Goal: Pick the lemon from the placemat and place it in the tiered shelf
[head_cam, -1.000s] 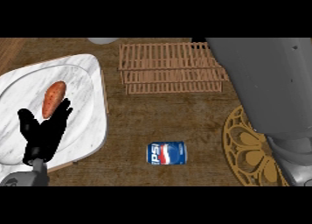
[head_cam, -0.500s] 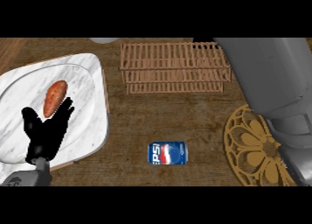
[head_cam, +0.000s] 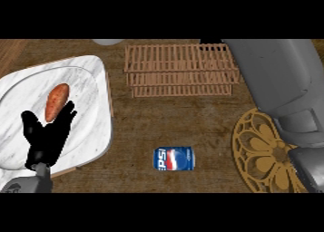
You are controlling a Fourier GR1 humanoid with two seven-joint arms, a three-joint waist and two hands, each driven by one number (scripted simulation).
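- Head view, right side: my grey right forearm (head_cam: 271,77) ran from the lower right corner up to the top edge. Over the last second its lower joint had slid a little farther up and away, so the reach toward the back of the wooden counter (head_cam: 171,118) had lengthened.
- Head view, top edge: I took a black sliver just beyond the far right corner of the slatted wooden tiered shelf (head_cam: 181,68) to be the right hand (head_cam: 210,41). I could not tell whether it was apart, together or clamped on anything.
- Head view, the task's thing: the lemon showed nowhere. The bare part of the round gold openwork placemat (head_cam: 258,154) carried nothing, though the forearm covered its right portion.
- My judgement was that the lemon was either hidden under the arm or already up in the unseen hand. The longer reach spoke for the second, which would put the task at the carry to the shelf.
- Head view, shelf: the slats I could see held nothing, and the shelf had not shifted.
- Head view, left side: the black left hand (head_cam: 49,133) rested with fingers straight, spread and holding nothing, over the white marble board (head_cam: 87,86). It sat just below the orange-red oblong vegetable (head_cam: 57,100), as it had a second before.
- Head view, middle: the blue Pepsi can (head_cam: 174,159) lay between board and placemat, unmoved and clear of the arm's path.
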